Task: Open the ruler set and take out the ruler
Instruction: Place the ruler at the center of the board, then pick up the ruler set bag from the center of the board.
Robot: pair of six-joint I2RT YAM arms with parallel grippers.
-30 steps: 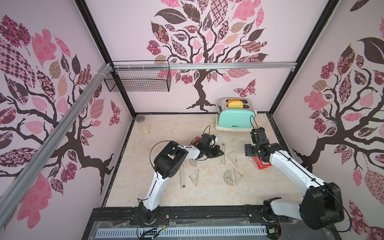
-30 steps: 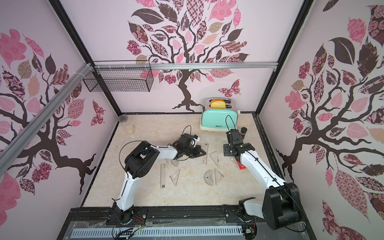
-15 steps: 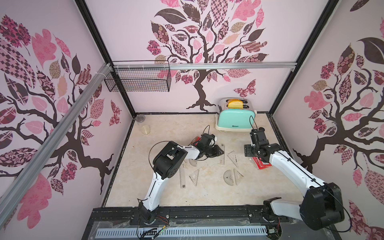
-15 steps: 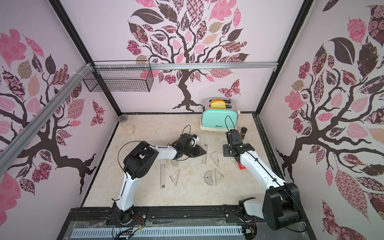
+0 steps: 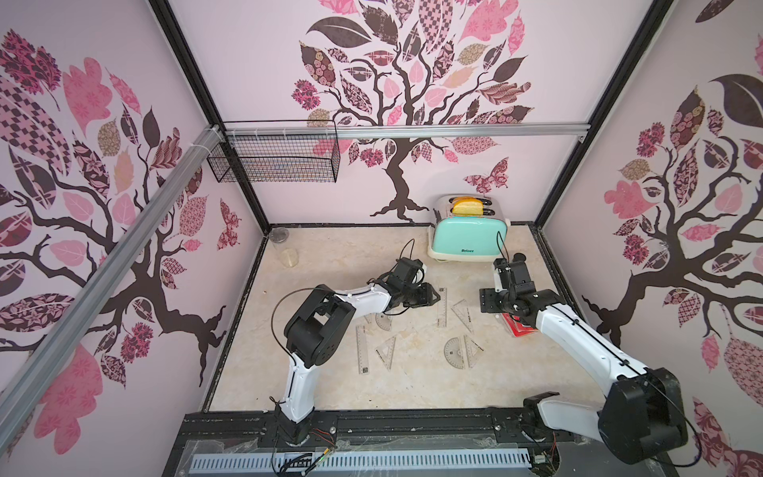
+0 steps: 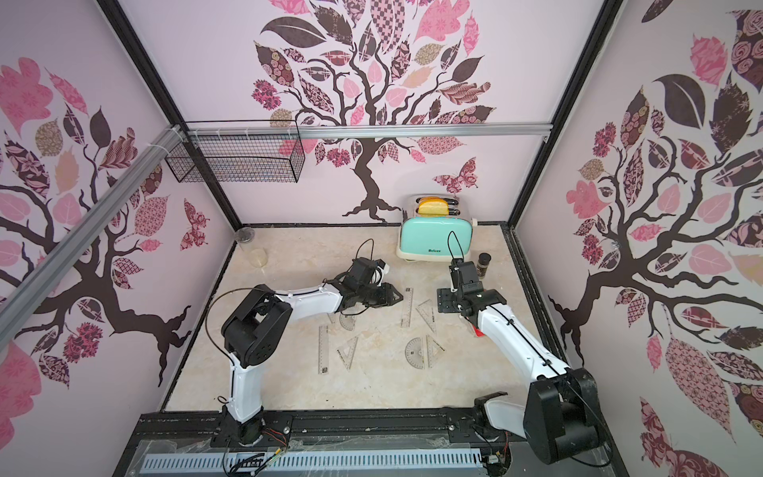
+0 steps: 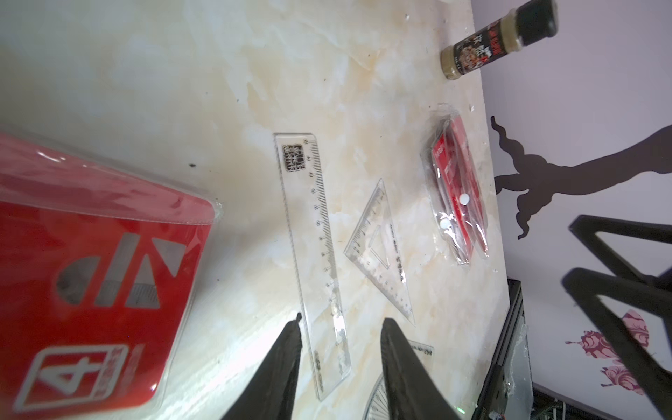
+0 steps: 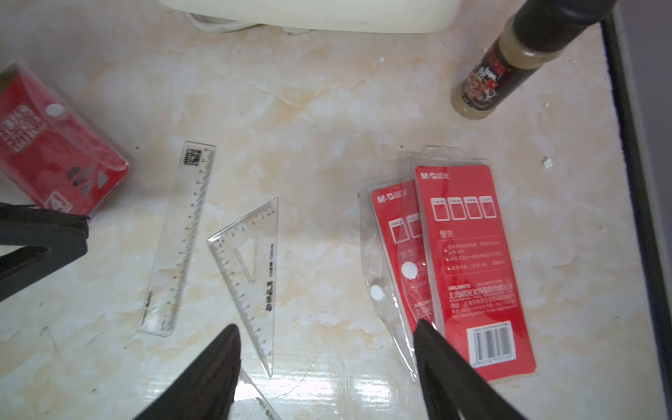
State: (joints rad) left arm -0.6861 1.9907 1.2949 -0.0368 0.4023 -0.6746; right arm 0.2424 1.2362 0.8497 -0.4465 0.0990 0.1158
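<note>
A clear straight ruler [image 7: 312, 232] lies flat on the marble table, seen in both top views [image 5: 442, 307] [image 6: 407, 307]. My left gripper [image 7: 343, 322] hovers over its near end, open, with nothing between its fingers. Just beside this gripper lies a red ruler set pouch [image 7: 91, 272]. Two more red ruler set pouches [image 8: 454, 254] lie overlapped by the right wall, partly under my right arm [image 5: 521, 326]. My right gripper [image 8: 327, 329] is open and empty above bare table, between a clear set square [image 8: 251, 262] and those pouches.
More clear rulers, set squares and protractors lie nearer the front [image 5: 362, 349] [image 5: 454, 352]. A mint toaster [image 5: 468, 243] stands at the back. A spice bottle [image 6: 484, 264] stands by the right wall. Two small cups [image 5: 289, 257] sit at the back left.
My left gripper's jaws have gone from shut to apart above the ruler, and the gripper has drawn back slightly. The right arm has shifted slightly, its gripper moving a little to the left.
</note>
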